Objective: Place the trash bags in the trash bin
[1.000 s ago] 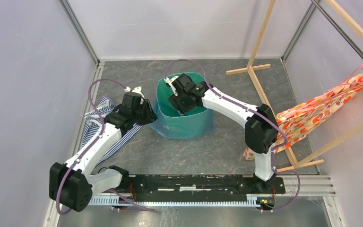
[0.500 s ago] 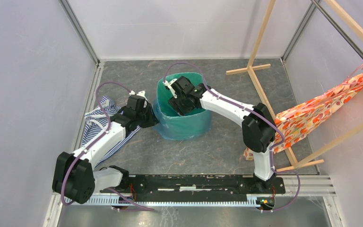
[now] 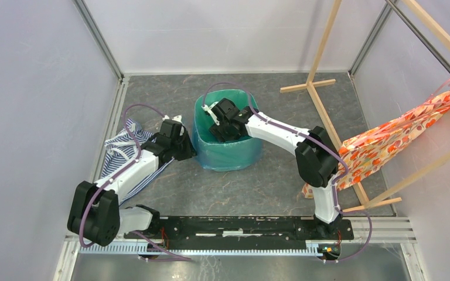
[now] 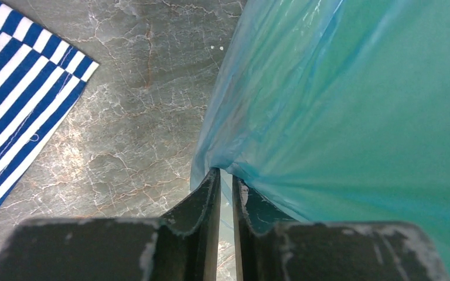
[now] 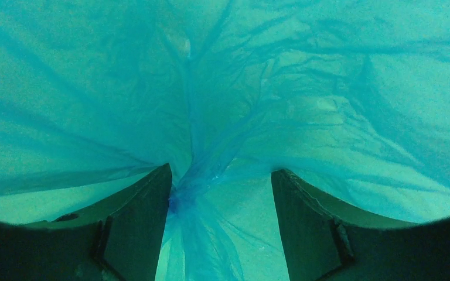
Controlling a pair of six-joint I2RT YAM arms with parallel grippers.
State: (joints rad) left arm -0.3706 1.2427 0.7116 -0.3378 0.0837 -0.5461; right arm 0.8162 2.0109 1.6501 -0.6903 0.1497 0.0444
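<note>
As viewed from above, bin [image 3: 243, 96]: upright on the tabletop [image 3: 222, 193], mouth open, between the two arms.
Bag [image 3: 228, 157]: thin blue film spread inside the bin and folded down over its outer wall; mostly in place, wrinkled and gathered into a twist near the bottom.
Left gripper [image 4: 225, 172]: outside the bin's left wall, low down; narrowed to a slit and pinching a fold of the bag's hanging skirt just off the wall.
Right gripper [image 5: 220, 175]: reaching down inside the bin; spread wide, nothing clamped, the gathered twist of film lying against one finger [image 5: 135, 222].
Step in hand: judged to be the seating of the bag, with one arm anchoring the outer edge and the other pressing the film toward the bottom.
Progress: judged late; bag inside and cuffed over the rim, creases not yet smoothed.
Next move: likely a gentle press downward and outward by the right gripper, with the left pinch held firm to stop the rim being dragged inward.
Nearby, not part of the task: striped cloth [image 3: 126, 146] under the left arm; orange fabric [image 3: 398, 137] on a wooden rack [image 3: 322, 52].
</note>
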